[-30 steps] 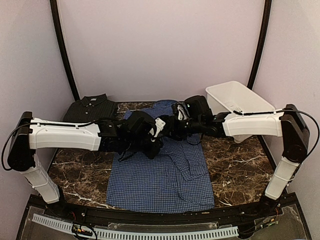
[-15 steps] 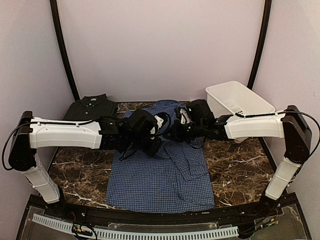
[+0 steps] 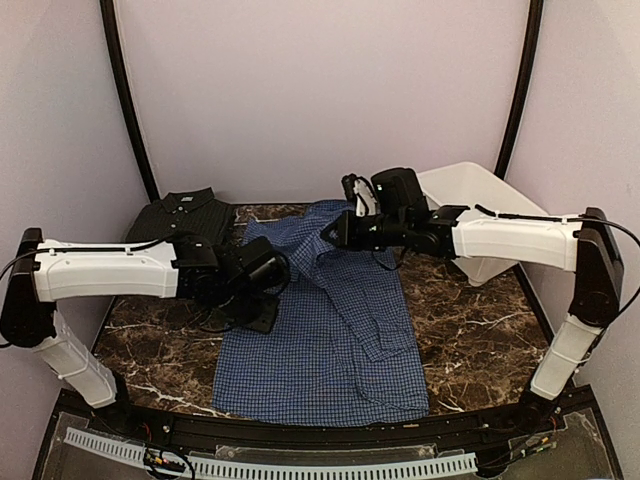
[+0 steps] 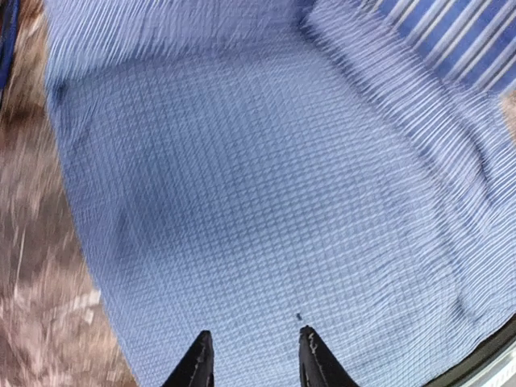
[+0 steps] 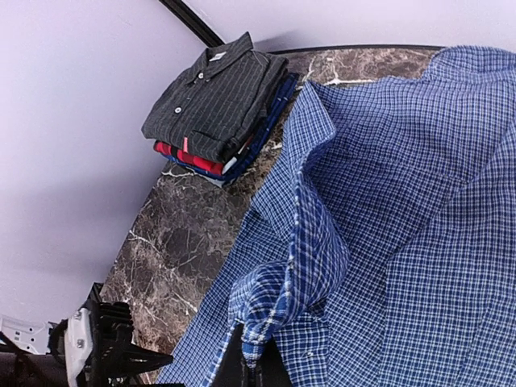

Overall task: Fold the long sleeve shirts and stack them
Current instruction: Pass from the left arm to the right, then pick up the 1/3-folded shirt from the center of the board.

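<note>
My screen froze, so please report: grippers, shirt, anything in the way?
Left gripper open above blue checked shirt. Right gripper shut on its lifted fold. Folded stack, white basket at the sides.

Blue shirt [image 3: 330,345] spread on table [image 3: 470,330]; right end effector [image 3: 335,232] pinches raised fold; left end effector [image 3: 262,320] above left edge.

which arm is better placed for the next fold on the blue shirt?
Right. The right gripper is shut on a lifted fold of the blue shirt, ready to carry it over. The left gripper hangs open above flat cloth, holding nothing.
</note>
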Motion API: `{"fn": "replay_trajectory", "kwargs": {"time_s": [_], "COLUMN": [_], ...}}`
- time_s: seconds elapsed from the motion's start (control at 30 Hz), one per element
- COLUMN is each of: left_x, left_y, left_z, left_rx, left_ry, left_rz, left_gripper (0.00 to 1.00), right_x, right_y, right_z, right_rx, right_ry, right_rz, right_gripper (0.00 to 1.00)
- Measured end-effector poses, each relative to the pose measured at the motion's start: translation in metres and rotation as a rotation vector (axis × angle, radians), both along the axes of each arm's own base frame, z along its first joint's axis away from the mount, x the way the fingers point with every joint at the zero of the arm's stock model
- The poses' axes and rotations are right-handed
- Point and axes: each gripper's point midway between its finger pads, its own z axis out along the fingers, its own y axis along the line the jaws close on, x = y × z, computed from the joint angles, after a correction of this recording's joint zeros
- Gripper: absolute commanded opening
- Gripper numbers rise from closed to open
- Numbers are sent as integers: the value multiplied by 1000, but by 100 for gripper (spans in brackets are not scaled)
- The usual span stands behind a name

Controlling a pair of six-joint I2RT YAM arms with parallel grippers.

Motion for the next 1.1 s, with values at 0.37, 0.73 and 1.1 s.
{"fn": "replay_trajectory", "kwargs": {"time_s": [0.37, 0.73, 1.1], "left_x": [-97, -123, -127], "left_y": [107, 117, 118], "left_z": [-71, -96, -109], "left_rx": [-35, -97, -86], "left_ry": [293, 376, 384], "left_rz": [293, 393, 426], "left_gripper": [24, 21, 16], "right_x": [6, 6, 10], "right_y": [7, 8, 12], "right_z": [15, 17, 38], "right_rx": [-20, -39, -30], "right_ry": [-68, -84, -121], "right_rz": [58, 78, 85], "right_gripper": [0, 0, 0]}}
